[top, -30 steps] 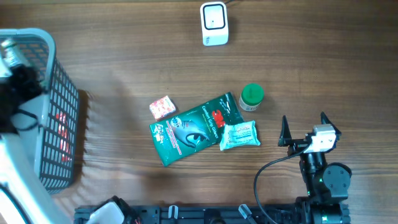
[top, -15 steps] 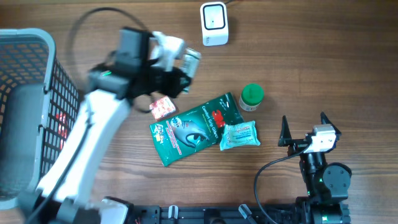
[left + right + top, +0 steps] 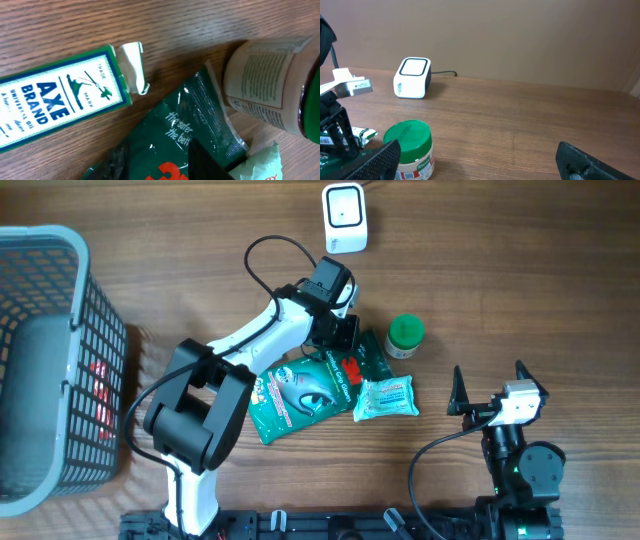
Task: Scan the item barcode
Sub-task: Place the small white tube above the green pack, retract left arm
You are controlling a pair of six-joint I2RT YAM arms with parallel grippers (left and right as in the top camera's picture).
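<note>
L arm reaches over mid worktop (image 3: 520,260); L end effector (image 3: 343,332) low above green pouch (image 3: 300,395), fingers apart, released. Box (image 3: 60,107) "AXE BRAND UNIVERSAL OIL" flat on wood beside pouch. R end effector (image 3: 489,377) wide open, empty, near-right.

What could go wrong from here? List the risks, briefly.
1. The left gripper sits low among crowded items: closing may pinch the green pouch or nudge the jar instead of the Axe Brand box.
2. The box lies loose, no barcode showing; it may need turning before the scanner reads it.
</note>
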